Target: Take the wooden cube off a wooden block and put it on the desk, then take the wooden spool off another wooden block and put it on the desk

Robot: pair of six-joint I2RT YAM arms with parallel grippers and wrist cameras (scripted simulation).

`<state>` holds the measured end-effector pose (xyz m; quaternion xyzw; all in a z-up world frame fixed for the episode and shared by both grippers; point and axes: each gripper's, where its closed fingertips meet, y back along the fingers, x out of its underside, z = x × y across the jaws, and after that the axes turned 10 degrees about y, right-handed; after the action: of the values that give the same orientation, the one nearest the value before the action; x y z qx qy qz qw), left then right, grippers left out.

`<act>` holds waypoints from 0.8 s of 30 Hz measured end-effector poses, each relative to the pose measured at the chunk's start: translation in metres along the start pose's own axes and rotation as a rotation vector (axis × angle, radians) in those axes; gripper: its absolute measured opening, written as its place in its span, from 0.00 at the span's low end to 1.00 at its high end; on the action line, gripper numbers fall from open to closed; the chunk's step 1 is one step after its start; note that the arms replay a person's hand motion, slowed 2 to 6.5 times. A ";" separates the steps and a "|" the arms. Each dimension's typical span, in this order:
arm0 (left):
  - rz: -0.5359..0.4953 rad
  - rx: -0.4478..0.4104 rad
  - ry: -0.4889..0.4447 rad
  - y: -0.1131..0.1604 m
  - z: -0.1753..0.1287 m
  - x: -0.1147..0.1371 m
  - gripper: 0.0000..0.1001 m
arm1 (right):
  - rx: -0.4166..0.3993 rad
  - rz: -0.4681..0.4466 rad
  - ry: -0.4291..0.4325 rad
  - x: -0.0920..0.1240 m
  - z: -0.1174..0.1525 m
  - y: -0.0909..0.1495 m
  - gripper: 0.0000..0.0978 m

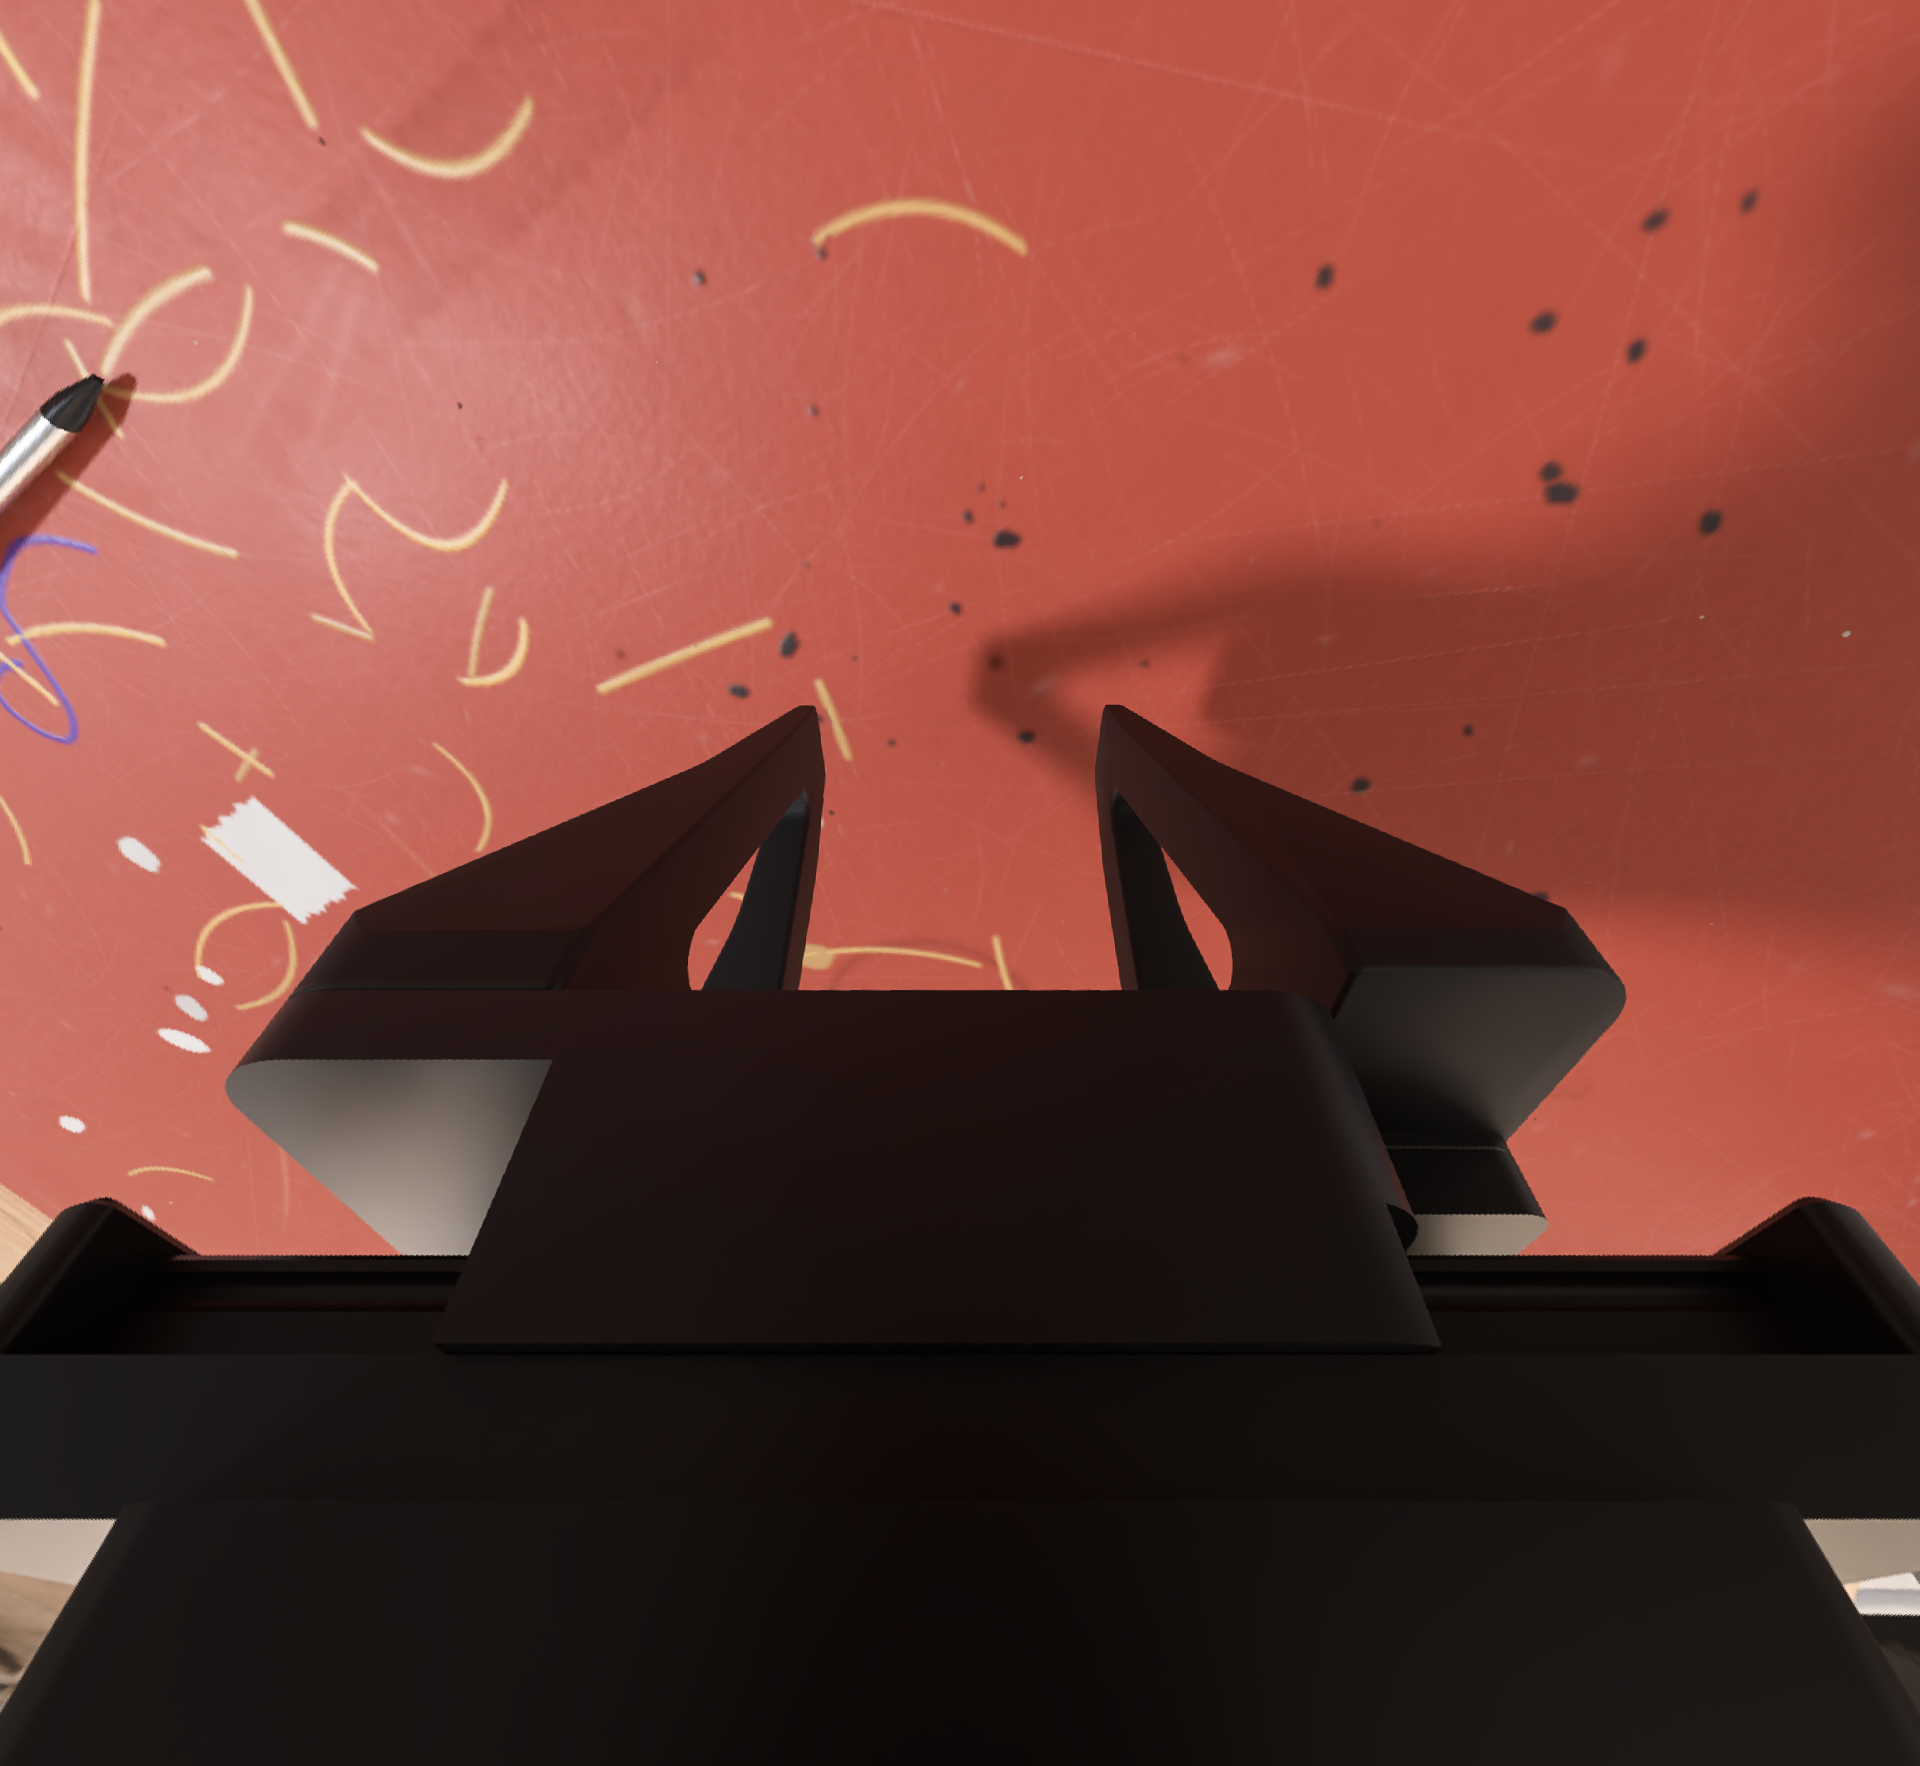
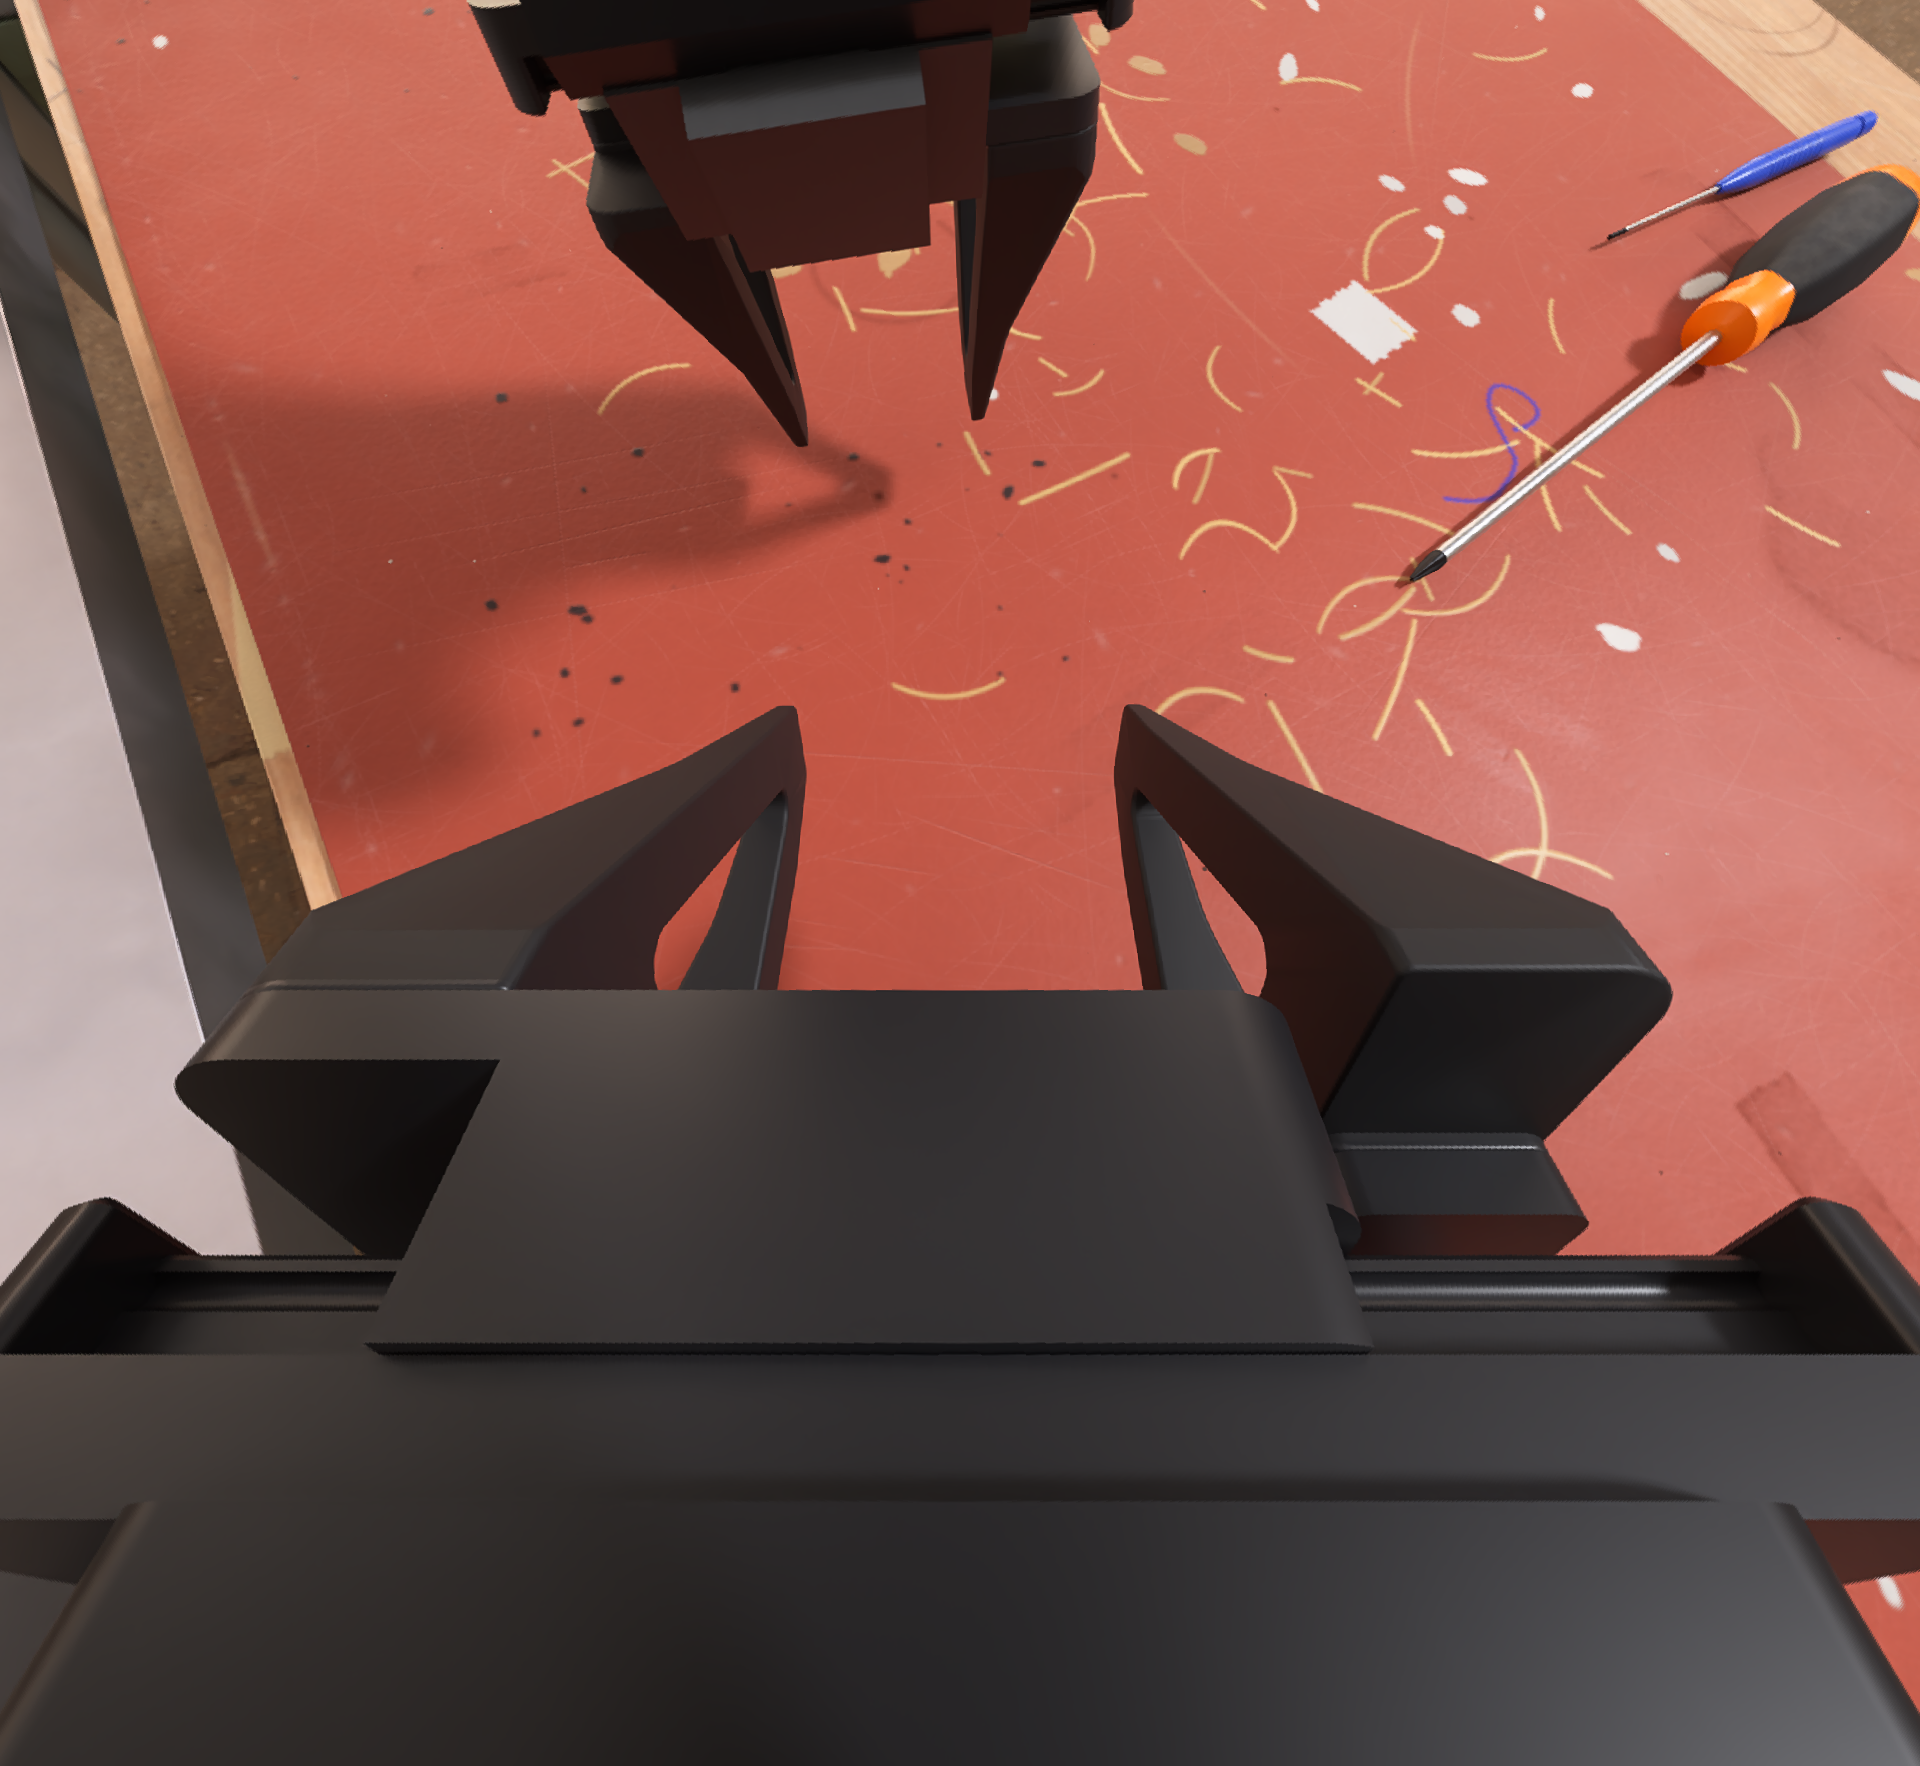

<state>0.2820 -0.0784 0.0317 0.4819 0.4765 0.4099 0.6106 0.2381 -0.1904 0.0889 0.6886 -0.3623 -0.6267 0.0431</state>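
No wooden cube, spool or block shows in either view. My left gripper (image 1: 961,714) is open and empty, hanging over the scratched red desk mat (image 1: 1039,366). My right gripper (image 2: 961,714) is open and empty, also over the red mat (image 2: 935,833). In the right wrist view the left gripper (image 2: 888,428) shows farther off, facing me, its black fingers apart and pointing down just above the mat, with nothing between them.
An orange and black screwdriver (image 2: 1766,293) lies on the mat at the right, its tip (image 1: 73,402) also at the left wrist view's left edge. A small blue screwdriver (image 2: 1787,158) lies beyond it. The mat's wooden border (image 2: 156,386) runs along the left.
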 end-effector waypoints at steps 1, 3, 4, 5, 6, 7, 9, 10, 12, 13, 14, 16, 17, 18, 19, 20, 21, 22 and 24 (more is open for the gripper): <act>0.005 -0.001 0.002 0.000 0.000 0.001 0.45 | 0.000 0.000 0.000 0.000 0.000 0.000 0.52; 0.011 -0.002 0.006 0.001 0.001 0.001 0.46 | 0.000 0.000 0.000 0.000 0.000 0.000 0.52; 0.014 -0.002 0.009 0.001 0.001 0.001 0.46 | 0.000 0.000 0.001 0.000 0.000 0.000 0.52; 0.016 0.000 0.013 0.001 0.000 0.001 0.46 | 0.001 0.000 0.001 0.000 0.000 0.000 0.52; 0.018 0.001 0.018 0.002 0.000 0.001 0.46 | 0.001 0.000 0.001 0.000 0.000 0.000 0.52; 0.021 0.004 0.024 0.002 0.000 0.001 0.46 | 0.001 -0.001 0.002 0.000 0.000 0.000 0.52; 0.029 0.008 0.038 0.003 -0.001 0.000 0.46 | 0.002 -0.001 0.003 0.000 -0.001 0.000 0.52; 0.034 0.009 0.047 0.003 -0.001 0.001 0.47 | 0.002 -0.001 0.003 0.000 -0.001 0.000 0.52; 0.047 0.009 0.064 0.002 0.000 0.001 0.47 | 0.003 -0.002 0.004 0.000 -0.001 0.000 0.52; 0.054 0.008 0.072 0.002 0.000 0.001 0.47 | 0.004 -0.002 0.004 0.000 -0.001 0.000 0.52; 0.060 0.008 0.080 0.001 0.000 0.002 0.47 | 0.004 -0.002 0.004 0.000 -0.001 0.000 0.52; 0.073 0.006 0.092 0.000 0.000 0.002 0.47 | 0.005 -0.002 0.005 0.000 -0.001 0.000 0.52; 0.078 0.005 0.096 -0.001 0.000 0.002 0.47 | 0.005 -0.003 0.005 0.000 -0.001 0.000 0.52; 0.082 0.004 0.099 -0.002 0.000 0.002 0.46 | 0.005 -0.003 0.006 0.000 -0.001 0.000 0.52; 0.086 0.002 0.100 -0.002 0.000 0.002 0.45 | 0.006 -0.003 0.006 0.000 -0.001 0.000 0.52; 0.090 0.001 0.100 -0.003 0.000 0.002 0.44 | 0.007 -0.003 0.006 0.000 -0.002 0.000 0.52; 0.093 -0.001 0.099 -0.003 0.000 0.002 0.43 | 0.008 -0.003 0.005 0.000 -0.002 0.000 0.52; 0.095 -0.003 0.097 -0.004 0.000 0.002 0.42 | 0.009 -0.002 0.004 0.000 -0.002 0.000 0.51; 0.095 -0.007 0.087 -0.004 0.000 0.002 0.42 | 0.011 -0.002 0.003 0.001 -0.003 0.001 0.51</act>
<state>0.2826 -0.0774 0.0275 0.4836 0.4775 0.4605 0.5710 0.2402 -0.1922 0.0892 0.6900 -0.3652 -0.6237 0.0391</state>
